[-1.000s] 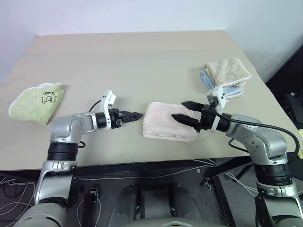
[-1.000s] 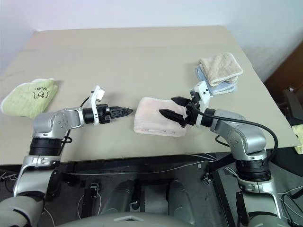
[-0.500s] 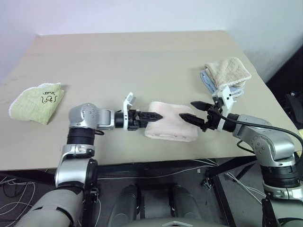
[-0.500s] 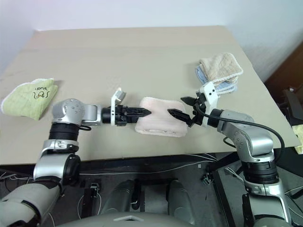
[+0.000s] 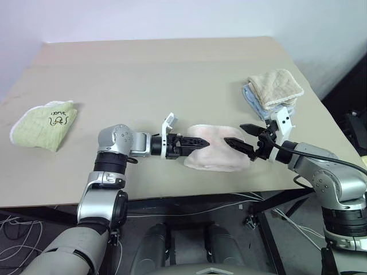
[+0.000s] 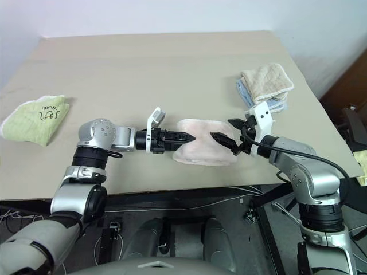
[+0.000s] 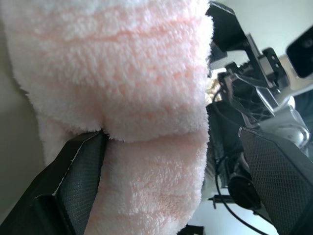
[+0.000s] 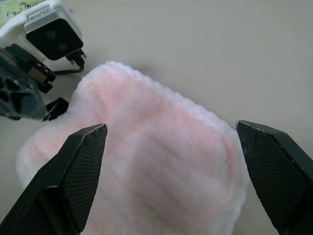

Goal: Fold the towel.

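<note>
The towel (image 5: 217, 154) is a pale pink terry bundle, folded thick, lying near the table's front edge. My left gripper (image 5: 192, 142) reaches in level from the left and stands open. Its fingertips press against the towel's left end. In the left wrist view one finger (image 7: 73, 186) sits in the crease between the towel's layers (image 7: 122, 73). My right gripper (image 5: 236, 134) is open at the towel's right end, one finger above the cloth and one beside it. The right wrist view shows the towel (image 8: 156, 166) lying between the spread fingers (image 8: 73, 171).
A light green cloth with dark writing (image 5: 45, 123) lies at the table's left side. A beige cloth on a light blue one (image 5: 274, 89) sits at the back right. The tan table (image 5: 172, 69) stretches away behind the towel; its front edge runs just below the towel.
My left gripper swung right from open table to the towel's left end. The towel slid a little to the right and bunched up. My right gripper drew back to the right.
</note>
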